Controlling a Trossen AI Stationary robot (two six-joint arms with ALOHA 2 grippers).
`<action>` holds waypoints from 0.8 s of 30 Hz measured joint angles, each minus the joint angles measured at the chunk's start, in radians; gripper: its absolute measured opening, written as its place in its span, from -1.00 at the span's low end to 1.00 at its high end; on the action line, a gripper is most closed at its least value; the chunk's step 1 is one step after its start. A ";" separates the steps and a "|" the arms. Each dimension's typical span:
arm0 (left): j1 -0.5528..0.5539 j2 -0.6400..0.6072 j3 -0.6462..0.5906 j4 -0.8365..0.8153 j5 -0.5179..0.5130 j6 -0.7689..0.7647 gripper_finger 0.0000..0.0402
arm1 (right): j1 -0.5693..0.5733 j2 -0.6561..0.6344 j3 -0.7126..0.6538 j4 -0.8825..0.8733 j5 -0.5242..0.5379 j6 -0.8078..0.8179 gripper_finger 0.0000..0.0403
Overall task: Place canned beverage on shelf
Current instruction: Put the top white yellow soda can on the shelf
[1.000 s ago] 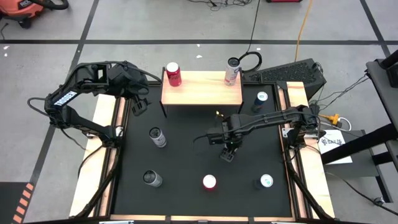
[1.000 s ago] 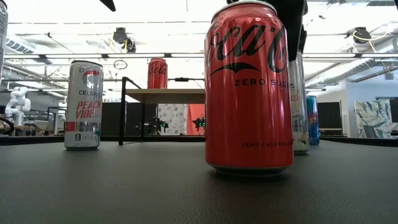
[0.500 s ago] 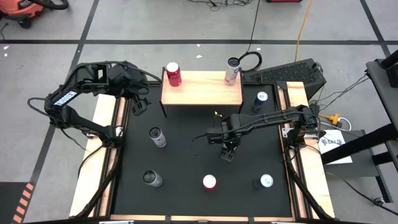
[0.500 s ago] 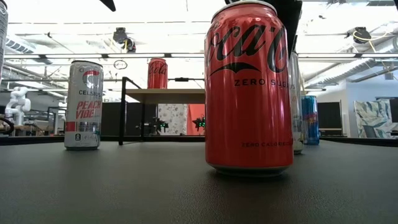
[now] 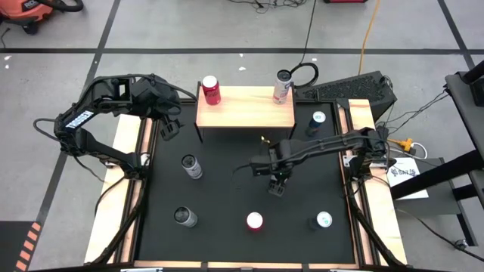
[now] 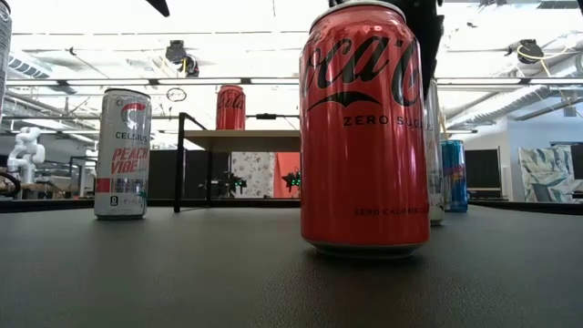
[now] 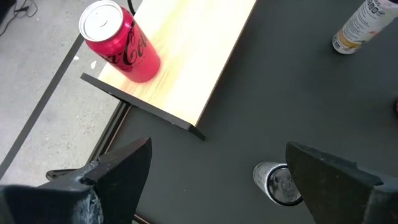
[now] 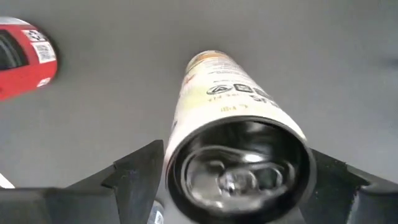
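The shelf [image 5: 246, 107], a light wood top on black legs, stands at the mat's far middle. A red can [image 5: 211, 89] stands at its left end and a pale can [image 5: 282, 85] at its right end. My right gripper [image 5: 278, 186] is at mid-mat, pointing down, open around a cream can [image 8: 231, 106]. That can also shows in the low view [image 6: 434, 155], behind a red can [image 6: 364, 128]. My left gripper [image 7: 211, 180] is open and empty above the mat, by the shelf's left end. My right gripper has the cream can near its top rim [image 8: 177, 165] between its two fingers, one on each side. The fingers come from above, pointing down. The can stands upright below them; in the low view its base [image 6: 436, 219] shows low, by the mat.
Loose cans stand on the black mat: a silver one [image 5: 191, 166], a grey one [image 5: 184, 217], the red one [image 5: 255, 221], a blue one [image 5: 322, 221] and one at the far right [image 5: 318, 121]. Wooden edges [image 5: 125, 181] frame the mat.
In the low view the cream can and my right gripper's fingers have shifted a little toward the table's left, further behind the red can. More of the blue can beyond shows now.
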 joint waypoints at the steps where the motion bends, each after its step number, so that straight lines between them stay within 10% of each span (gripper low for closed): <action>1: 0.000 0.000 0.000 0.000 0.000 0.000 0.86 | 0.000 0.000 -0.015 0.014 -0.001 0.000 0.51; 24: 0.000 0.000 0.000 0.001 0.000 0.002 0.86 | -0.010 0.002 0.001 -0.038 -0.011 -0.079 0.12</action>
